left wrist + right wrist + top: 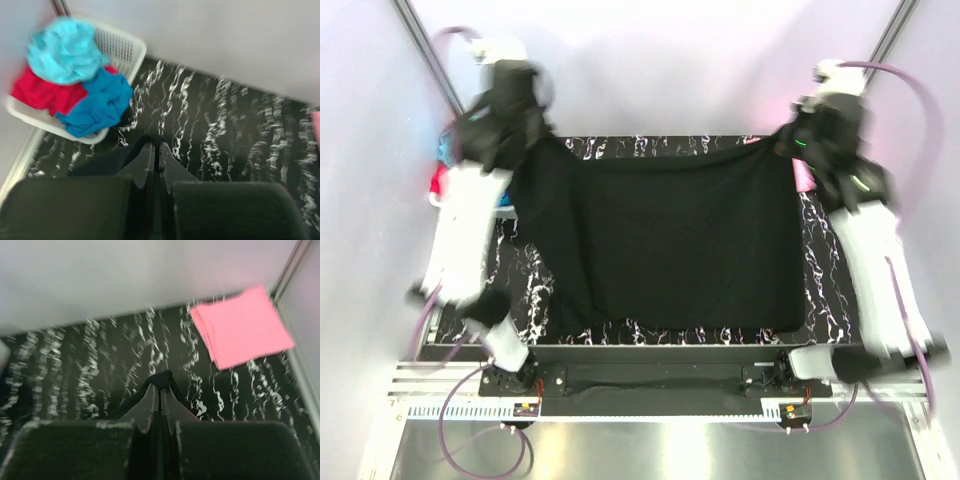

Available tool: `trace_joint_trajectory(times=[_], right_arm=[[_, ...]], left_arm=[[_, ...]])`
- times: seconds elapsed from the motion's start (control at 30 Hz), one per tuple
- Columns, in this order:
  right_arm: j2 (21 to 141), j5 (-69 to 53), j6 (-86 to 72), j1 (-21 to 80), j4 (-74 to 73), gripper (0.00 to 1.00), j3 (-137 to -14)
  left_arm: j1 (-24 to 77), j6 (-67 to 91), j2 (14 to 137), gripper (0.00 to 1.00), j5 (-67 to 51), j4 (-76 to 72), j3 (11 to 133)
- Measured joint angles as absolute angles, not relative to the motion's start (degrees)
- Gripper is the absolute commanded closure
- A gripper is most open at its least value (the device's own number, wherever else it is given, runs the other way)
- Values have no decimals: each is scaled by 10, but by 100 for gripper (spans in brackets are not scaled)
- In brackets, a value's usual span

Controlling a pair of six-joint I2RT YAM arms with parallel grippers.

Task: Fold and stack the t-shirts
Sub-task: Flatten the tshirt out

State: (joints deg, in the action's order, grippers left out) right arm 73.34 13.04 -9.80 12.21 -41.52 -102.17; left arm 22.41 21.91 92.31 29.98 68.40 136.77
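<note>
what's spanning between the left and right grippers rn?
The black t-shirt. The left gripper and right gripper each pinch an upper corner, and the cloth hangs spread between them. Clearest in the top view.

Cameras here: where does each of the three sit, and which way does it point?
Top view: high behind the arms, looking down on the table and the black t-shirt stretched between left hand and right hand; both arms show.
Left wrist: mounted behind the left hand, looking past it, shut, to the full white basket.
Right wrist: mounted behind the right hand, looking past it, shut, to the folded pink t-shirt.
Shared: both wrist views show the marbled table and pinched black cloth.
</note>
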Motion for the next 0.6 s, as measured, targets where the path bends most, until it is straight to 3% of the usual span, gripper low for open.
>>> trace_joint_trajectory(times=[0.2, 0.33, 0.43, 0.6], right_arm=[[1036, 133, -151, 112, -337, 100, -1001], [1266, 108, -195, 107, -373, 100, -1085], [1372, 99, -209, 106, -417, 100, -1168], [1381, 100, -209, 104, -440, 100, -1296]], left_arm=[[175, 290, 1255, 100, 232, 665, 1443], [156, 332, 1415, 100, 171, 653, 1449], [142, 347, 1439, 100, 154, 646, 1412], [120, 350, 1403, 100, 149, 581, 1374]])
